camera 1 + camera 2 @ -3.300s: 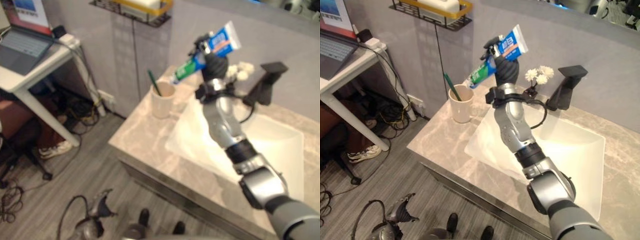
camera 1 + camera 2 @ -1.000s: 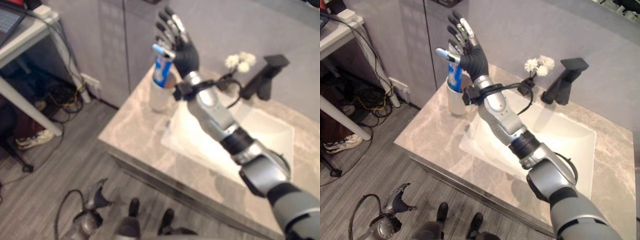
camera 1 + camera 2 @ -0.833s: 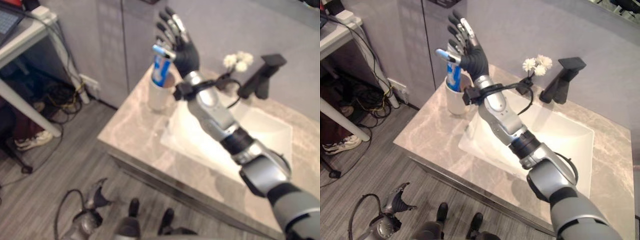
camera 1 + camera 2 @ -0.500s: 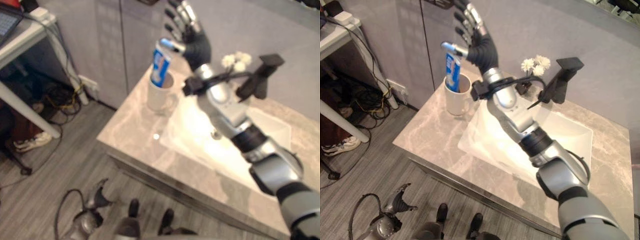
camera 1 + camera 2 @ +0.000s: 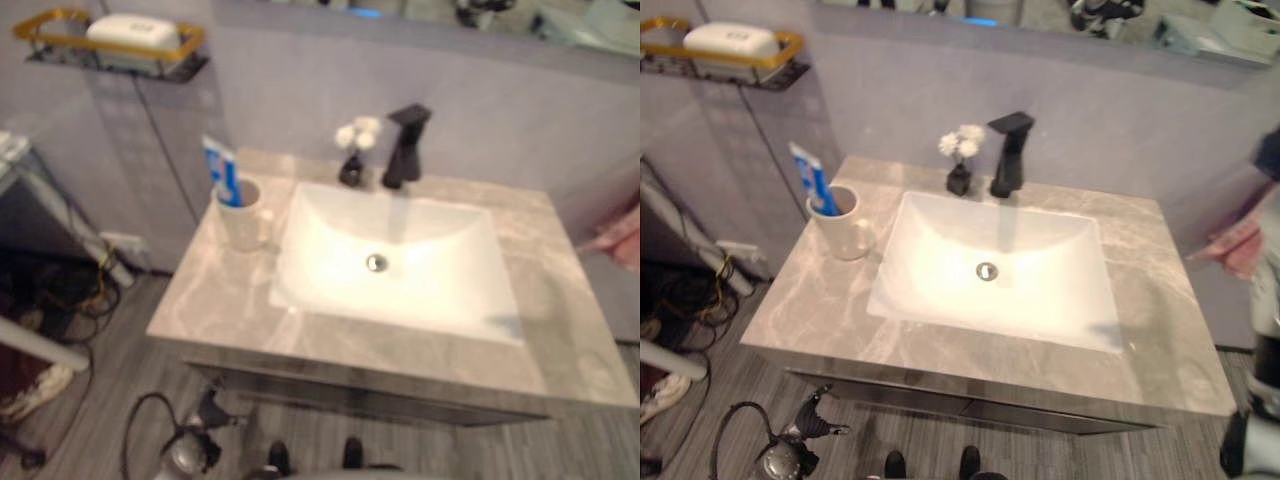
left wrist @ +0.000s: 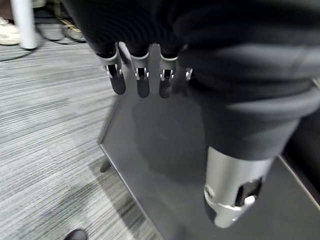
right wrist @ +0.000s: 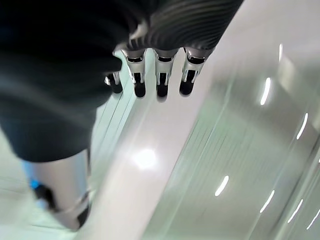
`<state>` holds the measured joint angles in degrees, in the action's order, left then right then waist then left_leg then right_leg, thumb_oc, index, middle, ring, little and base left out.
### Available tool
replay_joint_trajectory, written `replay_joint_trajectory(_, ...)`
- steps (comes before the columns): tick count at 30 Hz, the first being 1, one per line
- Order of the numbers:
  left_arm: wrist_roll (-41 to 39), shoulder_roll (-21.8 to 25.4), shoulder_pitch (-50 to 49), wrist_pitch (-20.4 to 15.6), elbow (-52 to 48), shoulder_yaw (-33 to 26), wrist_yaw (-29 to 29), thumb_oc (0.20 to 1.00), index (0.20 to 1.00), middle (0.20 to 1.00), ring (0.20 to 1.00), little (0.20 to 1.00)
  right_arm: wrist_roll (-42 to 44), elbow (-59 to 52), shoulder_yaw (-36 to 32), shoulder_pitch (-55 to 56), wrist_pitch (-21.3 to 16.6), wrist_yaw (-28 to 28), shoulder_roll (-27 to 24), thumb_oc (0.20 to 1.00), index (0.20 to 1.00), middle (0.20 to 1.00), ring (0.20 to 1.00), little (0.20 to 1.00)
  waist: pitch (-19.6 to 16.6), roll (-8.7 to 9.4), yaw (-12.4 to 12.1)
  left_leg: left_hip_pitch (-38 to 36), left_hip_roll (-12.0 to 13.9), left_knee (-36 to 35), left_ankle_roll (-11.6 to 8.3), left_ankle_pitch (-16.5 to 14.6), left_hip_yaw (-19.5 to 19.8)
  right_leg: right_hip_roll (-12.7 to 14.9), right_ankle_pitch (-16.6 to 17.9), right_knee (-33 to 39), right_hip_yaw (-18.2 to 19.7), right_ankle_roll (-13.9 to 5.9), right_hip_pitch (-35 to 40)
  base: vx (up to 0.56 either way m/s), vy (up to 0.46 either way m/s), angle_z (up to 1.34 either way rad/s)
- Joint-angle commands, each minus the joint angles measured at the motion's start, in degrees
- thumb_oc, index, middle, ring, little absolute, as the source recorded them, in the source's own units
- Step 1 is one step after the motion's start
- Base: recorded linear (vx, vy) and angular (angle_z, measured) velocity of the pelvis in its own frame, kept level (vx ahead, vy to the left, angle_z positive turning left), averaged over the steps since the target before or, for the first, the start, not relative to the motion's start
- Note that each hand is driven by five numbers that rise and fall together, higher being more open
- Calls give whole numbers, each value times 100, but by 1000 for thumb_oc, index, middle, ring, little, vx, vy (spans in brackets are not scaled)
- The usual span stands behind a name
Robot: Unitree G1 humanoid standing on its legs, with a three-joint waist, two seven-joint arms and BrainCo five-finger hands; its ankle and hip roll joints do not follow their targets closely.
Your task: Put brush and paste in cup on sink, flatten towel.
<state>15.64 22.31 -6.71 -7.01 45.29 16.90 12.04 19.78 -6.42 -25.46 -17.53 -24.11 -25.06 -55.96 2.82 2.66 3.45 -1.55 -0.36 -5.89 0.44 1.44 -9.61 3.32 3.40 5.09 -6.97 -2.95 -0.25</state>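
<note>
Compared with half a second earlier, the right arm has withdrawn from above the cup [image 5: 840, 233]. The right hand [image 7: 150, 75] appears in its wrist view with straight fingers, holding nothing, before a pale blurred surface. The toothpaste tube [image 5: 812, 178], blue and white, stands upright in the white cup, leaning slightly; the toothbrush cannot be made out beside it. The cup rests on the marble counter [image 5: 815, 300], just beside the left rim of the white sink basin [image 5: 1040, 300]. Behind the basin stand a black faucet [image 5: 1008, 150] and, touching-close to its left, a small dark vase of white flowers [image 5: 960, 160]. A gold wall shelf [image 5: 720, 52] carries a white object. A pink towel [image 5: 1238, 245] hangs beyond the counter's right end. The left hand [image 6: 145, 75] hangs low over grey floor, fingers straight, holding nothing.
</note>
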Motion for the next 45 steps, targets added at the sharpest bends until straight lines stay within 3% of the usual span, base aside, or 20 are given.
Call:
replay_joint_trajectory(1,76,34,172,-189,295,73,-47,1000,1000,1000,1000,1000,-145,440,-584,527,-75,-435,347,1000,1000,1000,1000,1000,-222,100,-5,83,9,89,236,-647,-21,-81,-426,-9,153,-95,16,16,-12,-29)
replay_joint_trajectory(4,129,12,140,-173,354,-46,-36,1000,1000,1000,1000,1000,-281,1221,-1288,1428,67,-797,679,1000,1000,1000,1000,1000,-233,16,116,84,10,89,240,-656,-58,-80,-419,-9,203,-100,-11,16,-24,-21)
replay_joint_trajectory(6,186,-4,100,-153,363,-59,-32,1000,1000,1000,1000,1000,-303,2482,-1593,1900,324,-1230,1090,1000,1000,1000,1000,1000,-225,-74,174,65,8,89,237,-678,-74,-74,-427,-9,226,-110,2,2,-7,-2)
replay_joint_trajectory(9,287,-21,123,-136,400,-60,1,1000,1000,1000,1000,1000,-755,2794,-1655,2179,620,-1468,1290,1000,1000,1000,1000,1000,-232,-126,210,72,3,89,245,-668,-76,-69,-421,-9,234,-107,-6,-2,-12,-11)
replay_joint_trajectory(11,360,-15,164,-114,437,48,72,1000,1000,1000,1000,1000,-337,3803,-1642,2128,615,-1687,1461,1000,1000,1000,1000,1000,-228,-156,220,52,-3,89,246,-684,-71,-63,-434,-9,232,-107,14,5,-3,-2)
replay_joint_trajectory(12,392,36,210,-91,407,87,84,1000,1000,1000,1000,1000,-181,4906,-1489,2196,914,-1662,1396,1000,1000,1000,1000,1000,-222,-175,207,38,-8,89,236,-695,-53,-60,-444,-9,225,-112,36,0,0,0)
replay_joint_trajectory(13,390,34,208,-89,403,85,84,1000,1000,1000,1000,1000,-155,4970,-1470,2171,890,-1643,1357,1000,1000,1000,1000,1000,-222,-175,208,44,-11,89,239,-685,-58,-57,-439,-9,224,-106,30,-6,-9,4)
replay_joint_trajectory(15,368,86,240,-69,401,138,94,1000,1000,1000,1000,1000,94,6369,-1064,2098,1231,-1217,1196,1000,1000,1000,1000,1000,-205,-178,181,46,-17,89,224,-679,-55,-51,-434,-9,199,-110,33,-22,-12,6)
replay_joint_trajectory(16,300,83,280,-49,448,178,61,1000,1000,1000,1000,1000,397,7544,-611,1947,1533,-607,1174,1000,1000,1000,1000,1000,-172,-184,133,43,-24,89,207,-675,-34,-46,-437,-9,167,-114,54,0,0,0)
replay_joint_trajectory(18,280,85,302,-46,460,213,29,1000,1000,1000,1000,1000,582,8049,-449,1807,1594,-361,1204,1000,1000,1000,1000,1000,-158,-184,121,58,-33,89,205,-662,-25,-39,-436,-9,141,-109,48,0,0,0)
replay_joint_trajectory(21,173,32,273,-26,352,236,-127,1000,1000,1000,1000,1000,473,9289,328,1608,2083,303,1883,1000,1000,1000,1000,1000,-87,-224,-14,46,-51,89,204,-653,66,-31,-460,-9,64,-99,97,-11,-26,7)
replay_joint_trajectory(22,171,40,270,-24,345,226,-131,1000,1000,1000,1000,1000,475,9304,340,1593,2078,309,1884,1000,1000,1000,1000,1000,-87,-215,-6,53,-53,89,206,-644,65,-29,-456,-9,63,-95,91,-5,-29,8)
replay_joint_trajectory(23,108,16,257,-36,275,232,-249,1000,1000,1000,1000,1000,-11,9406,1134,1450,2239,670,2527,1000,1000,1000,1000,1000,-47,-257,-97,44,-56,89,203,-641,99,-29,-473,-9,30,-78,122,-11,-21,7)
replay_joint_trajectory(24,108,31,248,-34,265,209,-255,1000,1000,1000,1000,1000,-9,9414,1154,1431,2236,669,2539,1000,1000,1000,1000,1000,-51,-241,-74,59,-61,89,205,-627,104,-24,-469,-9,24,-74,110,-7,-38,5)
replay_joint_trajectory(26,88,22,225,-58,152,215,-366,1000,1000,1000,1000,1000,-1457,9329,2548,1368,2418,914,3291,1000,1000,1000,1000,1000,-2,-239,-141,74,-55,89,192,-599,150,-29,-485,-9,-18,-35,129,-19,-60,6)
replay_joint_trajectory(28,77,32,37,-96,-21,171,-426,1000,1000,1000,1000,1000,-2163,8660,3310,1482,2322,1018,3614,1000,1000,1000,1000,1000,35,-237,-160,97,-53,89,159,-556,210,-43,-511,-9,-46,3,144,-11,-86,26)
replay_joint_trajectory(32,-547,-154,-25,-132,124,-276,-422,1000,1000,1000,1000,1000,-963,7678,2806,1875,1848,1425,3617,1000,1000,1000,1000,1000,71,-242,-48,130,-47,89,111,-505,250,-43,-533,-9,-130,25,163,2,-61,26)
replay_joint_trajectory(37,-661,-123,-126,-159,267,-415,-367,1000,1000,1000,1000,1000,-765,7282,2686,2246,1633,1680,3424,1000,1000,1000,1000,1000,83,-228,8,123,-51,89,87,-488,298,-49,-563,-9,-196,45,194,11,-39,12)
replay_joint_trajectory(42,-646,-61,-231,-183,206,-483,-483,1000,1000,1000,1000,1000,-1276,7651,2950,2248,1762,1811,3348,1000,1000,1000,1000,1000,100,-235,-53,114,-36,89,71,-474,327,-50,-597,-9,-267,62,226,-2,-52,7)
replay_joint_trajectory(45,-979,98,-623,-340,-515,-725,-561,1000,1000,1000,1000,1000,-1099,7096,3015,2353,1597,1972,3337,1000,1000,1000,1000,1000,173,-267,-132,152,-25,89,46,-420,385,-63,-622,-9,-333,80,220,-19,-67,1)
